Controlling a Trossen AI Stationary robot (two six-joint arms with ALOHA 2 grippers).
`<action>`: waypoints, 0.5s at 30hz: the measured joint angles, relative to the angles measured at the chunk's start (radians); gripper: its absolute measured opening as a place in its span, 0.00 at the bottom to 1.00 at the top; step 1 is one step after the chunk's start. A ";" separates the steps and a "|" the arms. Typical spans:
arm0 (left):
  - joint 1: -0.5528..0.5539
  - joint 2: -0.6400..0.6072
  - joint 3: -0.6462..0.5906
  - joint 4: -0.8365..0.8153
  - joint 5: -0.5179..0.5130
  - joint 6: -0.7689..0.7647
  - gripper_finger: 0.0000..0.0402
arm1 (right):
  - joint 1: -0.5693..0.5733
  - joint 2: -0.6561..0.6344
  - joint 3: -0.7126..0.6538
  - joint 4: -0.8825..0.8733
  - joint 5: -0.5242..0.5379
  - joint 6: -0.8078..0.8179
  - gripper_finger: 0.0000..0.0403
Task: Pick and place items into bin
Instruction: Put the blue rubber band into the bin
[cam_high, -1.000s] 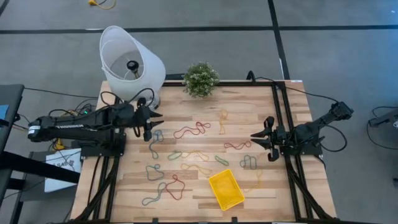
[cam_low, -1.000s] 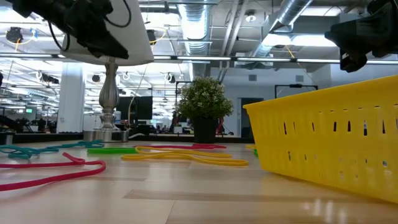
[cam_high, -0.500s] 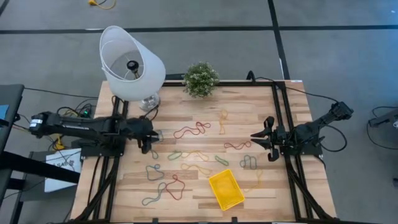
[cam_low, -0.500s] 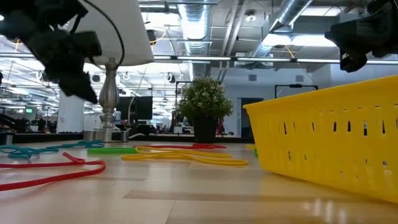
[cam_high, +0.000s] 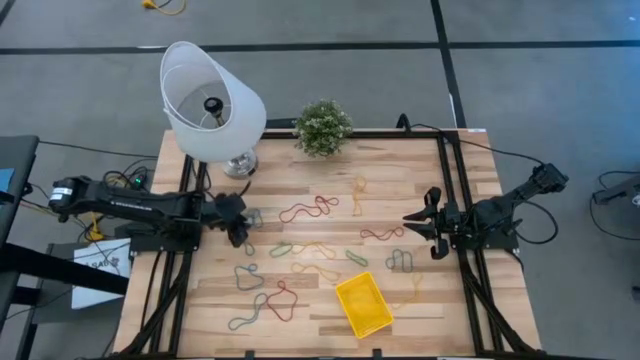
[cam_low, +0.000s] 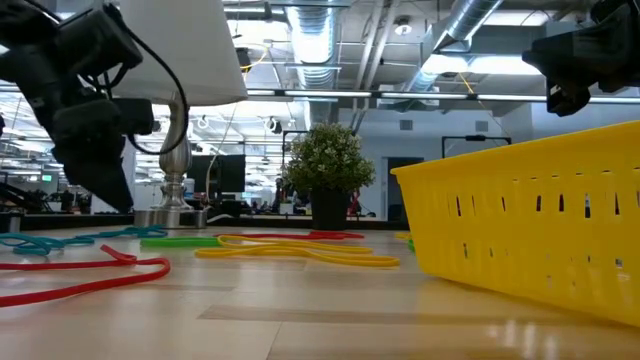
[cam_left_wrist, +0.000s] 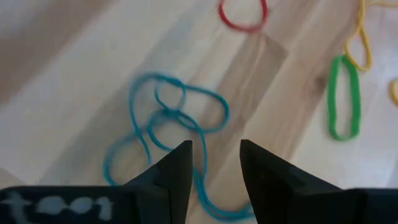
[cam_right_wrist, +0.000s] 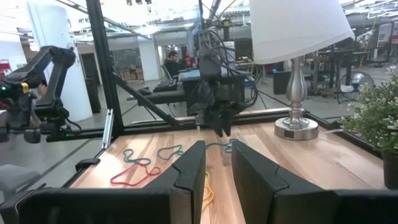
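Observation:
Many thin coloured loops lie flat on the wooden table, among them a grey-blue tangled loop, a long red one, a yellow one and a green one. The yellow bin stands near the front edge, right of centre. My left gripper is open and low over the grey-blue loop, one strand running between its fingers; whether they touch it, I cannot tell. My right gripper is open and empty at the table's right side, above the table.
A lamp with a white shade stands at the far left corner, close behind my left arm. A small potted plant stands at the far edge. Black frame rails run along both table sides. More loops lie near the bin.
My left gripper has gone from beside the lamp toward the table's near edge and down, and now stands low over the grey-blue loop. The loops and the bin lie as before.

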 joint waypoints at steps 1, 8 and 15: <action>-0.003 0.007 0.000 -0.005 0.019 -0.017 0.31 | 0.000 0.000 0.000 0.000 0.000 0.000 0.18; -0.088 0.062 0.000 -0.099 0.053 -0.108 0.31 | 0.000 0.000 0.000 0.000 0.000 0.000 0.18; -0.130 0.119 0.004 -0.098 -0.005 -0.135 0.31 | 0.000 0.000 0.000 0.000 0.000 0.001 0.18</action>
